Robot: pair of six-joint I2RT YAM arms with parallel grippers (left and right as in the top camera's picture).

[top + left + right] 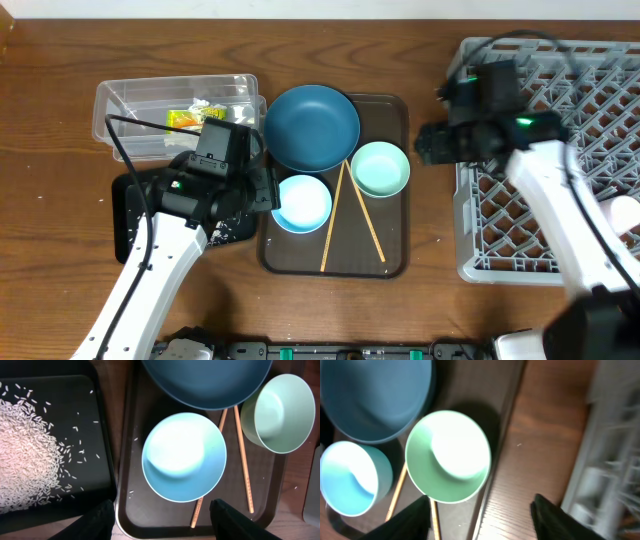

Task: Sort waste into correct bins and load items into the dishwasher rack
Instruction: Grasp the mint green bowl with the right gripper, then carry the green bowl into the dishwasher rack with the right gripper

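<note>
Three bowls: dark blue bowl point(312, 127), light blue bowl point(184, 457) and mint-green bowl point(448, 456) sit on the brown tray point(385, 255).
Left pincer point(162, 517): fingers apart, empty; light blue bowl straight ahead.
Right pincer point(480, 515): fingers apart, empty; mint-green bowl ahead, slightly left; dishwasher rack point(610, 110) on its other side.
Nearer arm: right for mint-green, left for light blue.
</note>
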